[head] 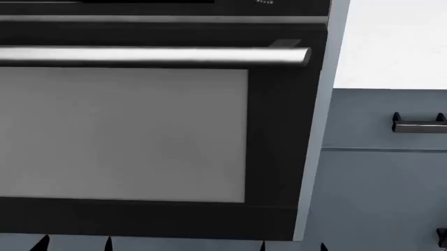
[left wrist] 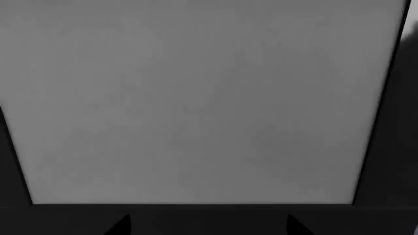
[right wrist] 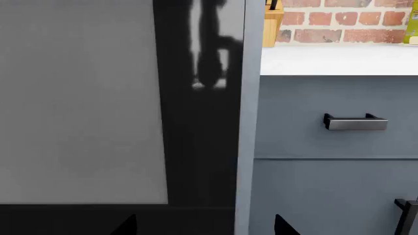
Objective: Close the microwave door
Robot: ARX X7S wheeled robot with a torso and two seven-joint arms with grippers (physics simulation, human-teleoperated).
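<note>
The microwave door (head: 154,130) fills most of the head view. It is a black-framed panel with a large grey window (head: 122,133) and a horizontal silver bar handle (head: 154,55) across its upper part. A narrow light-grey edge (head: 317,130) runs down the door's right side. The frames do not settle whether the door sits flush against the microwave body or stands slightly ajar.

To the right of the door stands a blue-grey cabinet (head: 384,193) under a white countertop (head: 394,44). The upper drawer front carries a dark metal drawer handle (head: 419,124).

Left gripper (left wrist: 207,226): only two dark fingertips (left wrist: 121,226) show at the edge of the left wrist view. They are spread apart with nothing between them, directly facing the grey window at close range. Contact with the panel cannot be confirmed.

Right gripper (right wrist: 203,227): two dark fingertips (right wrist: 125,227) are likewise parted and hold nothing. They face the black right-hand frame of the door, near its grey edge.

The right wrist view also shows a red brick wall (right wrist: 346,19) behind the countertop, a wooden block (right wrist: 273,22) standing on the counter against it, and a reflection of the robot's arm in the glossy black frame.
</note>
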